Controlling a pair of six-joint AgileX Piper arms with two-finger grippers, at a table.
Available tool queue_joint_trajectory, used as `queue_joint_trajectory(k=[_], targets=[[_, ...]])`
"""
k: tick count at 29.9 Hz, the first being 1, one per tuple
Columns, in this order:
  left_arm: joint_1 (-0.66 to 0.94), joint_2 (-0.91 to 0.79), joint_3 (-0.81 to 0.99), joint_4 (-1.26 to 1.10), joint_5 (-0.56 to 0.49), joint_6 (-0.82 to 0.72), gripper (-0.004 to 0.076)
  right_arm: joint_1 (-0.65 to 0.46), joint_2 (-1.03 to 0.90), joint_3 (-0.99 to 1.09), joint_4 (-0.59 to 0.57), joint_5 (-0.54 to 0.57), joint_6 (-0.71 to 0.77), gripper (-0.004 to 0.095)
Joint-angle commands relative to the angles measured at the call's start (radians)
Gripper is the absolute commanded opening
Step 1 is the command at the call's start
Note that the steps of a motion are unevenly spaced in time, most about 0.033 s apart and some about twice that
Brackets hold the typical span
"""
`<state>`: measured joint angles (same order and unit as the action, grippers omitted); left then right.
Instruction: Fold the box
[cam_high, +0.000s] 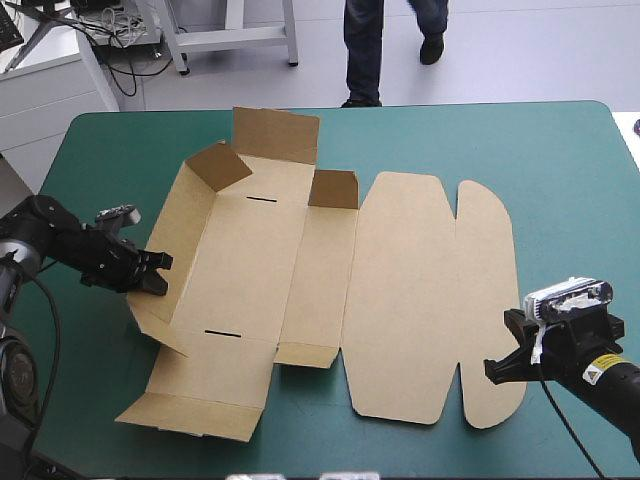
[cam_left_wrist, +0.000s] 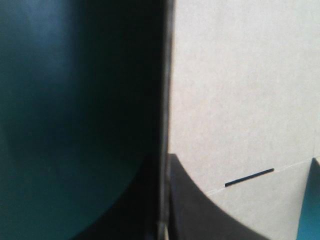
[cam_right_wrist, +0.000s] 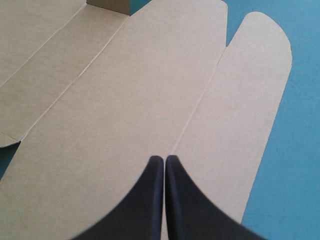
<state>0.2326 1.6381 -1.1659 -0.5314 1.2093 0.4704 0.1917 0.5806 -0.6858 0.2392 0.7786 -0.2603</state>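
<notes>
Plainly, we had our left gripper (cam_high: 155, 272) clamped on the raised left wall of the box (cam_high: 400, 290), the board's edge pinched between its black fingers. Our right gripper (cam_high: 497, 368) hovered over the lid's near right edge, fingers pressed together and holding nothing. Beyond them, the brown box lay in the middle of the teal-green table (cam_high: 560, 170), far flaps partly up, lid flat. We judged the folding barely begun, with no wall yet tucked.
</notes>
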Motion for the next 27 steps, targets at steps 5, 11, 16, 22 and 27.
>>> queue_joint_trajectory(k=[5, 11, 16, 22, 27], targets=[[-0.261, -0.035, -0.210, 0.318, 0.082, -0.205, -0.0010, -0.006, 0.000, -0.024, 0.010, -0.044, -0.007, -0.0005], [-0.451, -0.033, -0.331, 0.564, 0.077, -0.224, -0.0010, -0.006, 0.000, -0.024, 0.015, -0.020, 0.003, -0.0005], [-0.576, -0.033, -0.376, 0.783, 0.075, -0.224, -0.0010, -0.006, 0.000, -0.024, 0.028, -0.015, 0.003, -0.0005], [-0.681, -0.033, -0.376, 0.985, 0.073, -0.220, -0.0010, -0.006, 0.000, -0.024, 0.028, -0.015, 0.003, -0.0005], [-0.749, -0.033, -0.376, 1.082, 0.051, -0.190, -0.0010, -0.006, 0.000, -0.024, 0.028, -0.013, 0.003, -0.0005]])
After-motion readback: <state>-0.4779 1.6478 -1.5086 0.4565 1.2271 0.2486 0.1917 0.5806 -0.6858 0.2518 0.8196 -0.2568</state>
